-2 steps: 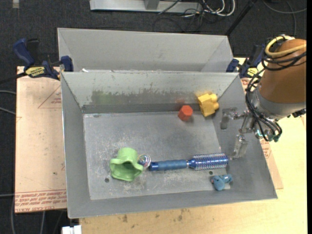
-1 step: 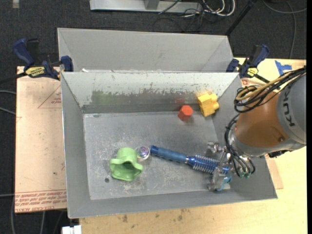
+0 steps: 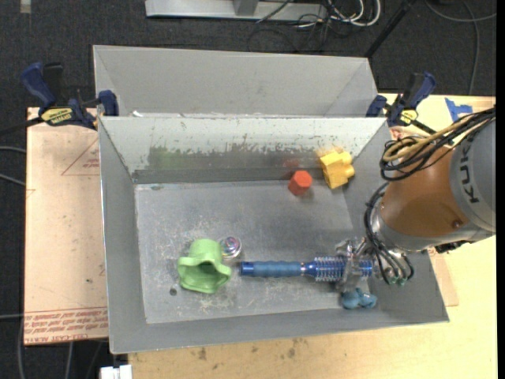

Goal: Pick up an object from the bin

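Note:
My gripper (image 3: pixel 357 260) is low in the bin's front right corner, right over the bristled right end of a blue brush (image 3: pixel 272 270). The brush lies flat along the bin's front, its smooth handle pointing left. Just in front of the gripper, a small blue lump (image 3: pixel 358 298) rests on the floor. Whether it belongs to the brush I cannot tell. The arm's orange cover and cables hide the gripper's upper part.
A crumpled green cup (image 3: pixel 203 265) lies at the front left, with a small shiny round thing (image 3: pixel 230 247) touching its right side. A yellow block (image 3: pixel 336 168) and a small red block (image 3: pixel 300 182) sit by the back wall.

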`<state>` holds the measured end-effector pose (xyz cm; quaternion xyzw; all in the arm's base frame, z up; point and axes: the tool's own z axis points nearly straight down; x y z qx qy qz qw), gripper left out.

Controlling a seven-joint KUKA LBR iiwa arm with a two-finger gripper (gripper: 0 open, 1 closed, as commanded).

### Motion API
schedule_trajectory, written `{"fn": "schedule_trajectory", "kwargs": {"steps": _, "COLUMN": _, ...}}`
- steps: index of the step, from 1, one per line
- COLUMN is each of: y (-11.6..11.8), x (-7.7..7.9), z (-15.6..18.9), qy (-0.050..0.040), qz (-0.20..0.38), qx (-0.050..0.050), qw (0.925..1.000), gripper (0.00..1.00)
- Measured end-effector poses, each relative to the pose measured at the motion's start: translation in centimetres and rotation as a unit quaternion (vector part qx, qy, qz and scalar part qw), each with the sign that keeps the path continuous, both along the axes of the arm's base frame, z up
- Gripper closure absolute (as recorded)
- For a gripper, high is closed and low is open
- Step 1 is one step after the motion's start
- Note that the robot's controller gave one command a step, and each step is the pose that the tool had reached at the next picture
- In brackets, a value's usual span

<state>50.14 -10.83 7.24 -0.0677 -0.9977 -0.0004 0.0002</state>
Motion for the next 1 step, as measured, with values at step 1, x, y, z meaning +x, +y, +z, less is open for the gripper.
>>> {"fn": "schedule_trajectory", "kwargs": {"steps": 1, "y": -1.46, "x": -0.73, "z": 14.96, "qy": -0.0045, "qz": -0.029, "qx": -0.001, "qw": 0.9996, "gripper": 1.0}}
